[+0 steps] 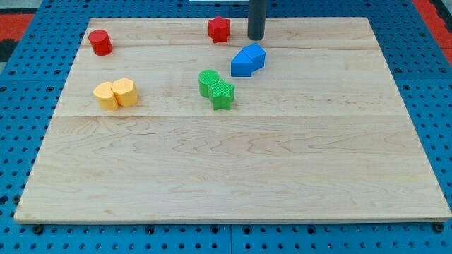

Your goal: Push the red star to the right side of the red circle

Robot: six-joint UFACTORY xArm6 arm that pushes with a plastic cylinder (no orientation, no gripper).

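Green blocks (217, 88) lie nearest you; the red star (219, 29) sits at the worktop's (233, 169) top edge, well right of the red circle (100, 42). No fingers exist: my tip (256, 38) holds nothing, just right of the star. Push off-centre and the star may spin away or slip off the top edge.

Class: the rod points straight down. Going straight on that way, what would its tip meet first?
The wooden board itself: my tip sits at it already, just to the view's right of the red star, apparently no block beneath.

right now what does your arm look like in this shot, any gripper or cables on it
No gripper and no cables show. All that is visible of me is a straight, dark grey rod with a round cross-section, plain and unmarked, entering from the view's top. My tip is blunt and flat, and sits just to the view's right of the red star, above the blue block.
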